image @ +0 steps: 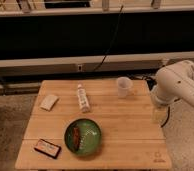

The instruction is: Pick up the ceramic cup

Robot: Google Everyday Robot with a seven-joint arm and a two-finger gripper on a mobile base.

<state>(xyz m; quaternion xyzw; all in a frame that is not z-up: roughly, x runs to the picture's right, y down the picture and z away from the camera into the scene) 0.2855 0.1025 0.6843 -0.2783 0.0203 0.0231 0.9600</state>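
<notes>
The ceramic cup (123,86) is small, pale and whitish. It stands upright near the far right edge of the wooden table (125,130). My white arm (177,87) comes in from the right, beside the table's right edge. The gripper (158,113) hangs below the arm at the table's right edge, to the right of the cup and nearer the camera, apart from it. It holds nothing that I can see.
A white bottle-like tube (82,98) lies at the table's far middle. A green bowl (83,136) with a brown item in it sits front centre. A pale packet (49,102) lies at the left and a dark packet (47,148) at the front left.
</notes>
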